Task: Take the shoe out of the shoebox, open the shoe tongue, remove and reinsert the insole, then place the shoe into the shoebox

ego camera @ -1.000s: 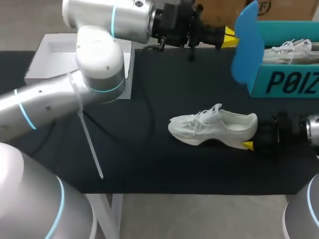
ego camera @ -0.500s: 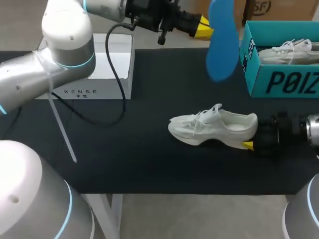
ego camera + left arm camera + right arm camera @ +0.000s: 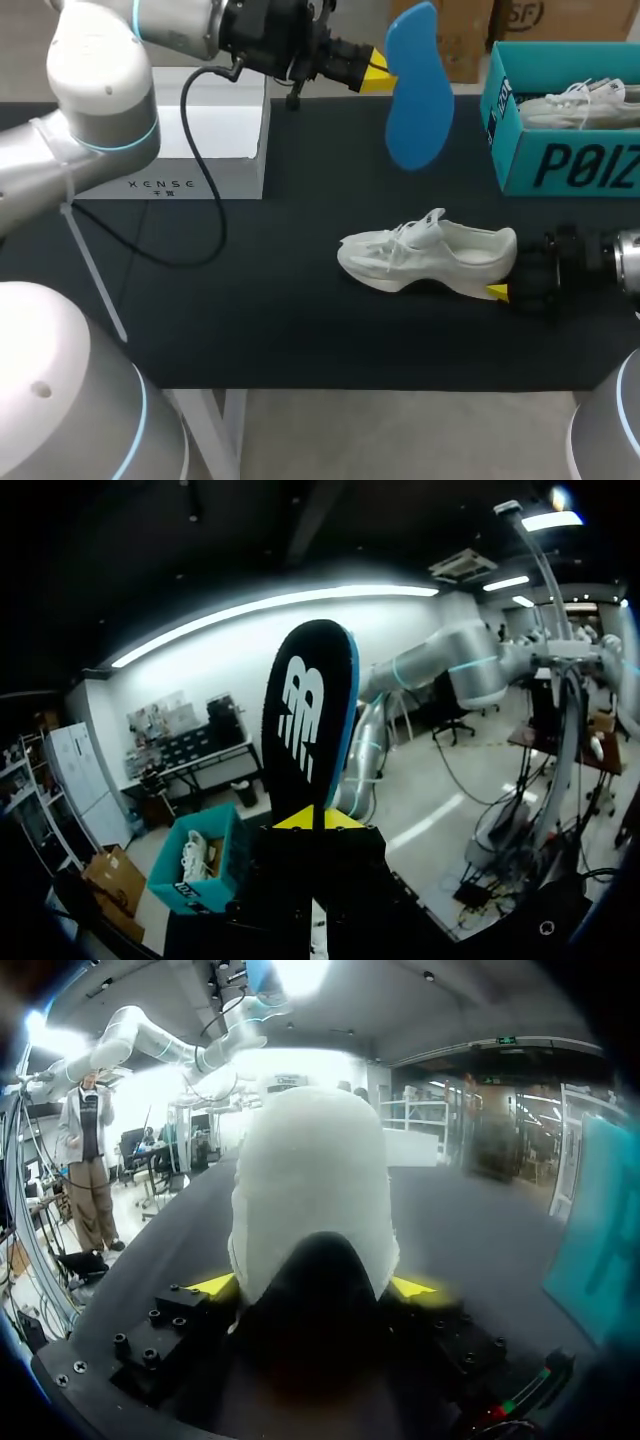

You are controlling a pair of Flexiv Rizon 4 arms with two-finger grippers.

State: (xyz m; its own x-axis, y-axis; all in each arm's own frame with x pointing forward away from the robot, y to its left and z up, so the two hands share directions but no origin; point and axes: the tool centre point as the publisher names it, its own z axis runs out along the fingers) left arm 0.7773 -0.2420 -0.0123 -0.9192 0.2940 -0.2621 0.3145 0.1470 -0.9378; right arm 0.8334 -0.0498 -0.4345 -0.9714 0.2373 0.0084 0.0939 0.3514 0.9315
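A white sneaker (image 3: 430, 256) lies on its sole on the black table (image 3: 280, 310), toe to the left. My right gripper (image 3: 506, 270) stands at its heel; in the right wrist view its yellow fingertips (image 3: 214, 1283) press the heel (image 3: 310, 1180) from both sides. My left gripper (image 3: 377, 70) is up at the back of the table, shut on the edge of a blue insole (image 3: 418, 85) that hangs upright in the air. In the left wrist view the insole (image 3: 308, 715) shows its dark top face, rising from between the shut tips of that gripper (image 3: 312, 818).
A teal shoebox (image 3: 560, 165) stands at the back right with another white shoe (image 3: 582, 102) inside. A white box lid (image 3: 200, 150) lies at the back left. The left arm's black cable (image 3: 200, 215) droops over the table's left part.
The left arm has swung to the left with the insole, away from the shoebox's corner toward the middle of the table's back. The right gripper and the shoe have kept still.
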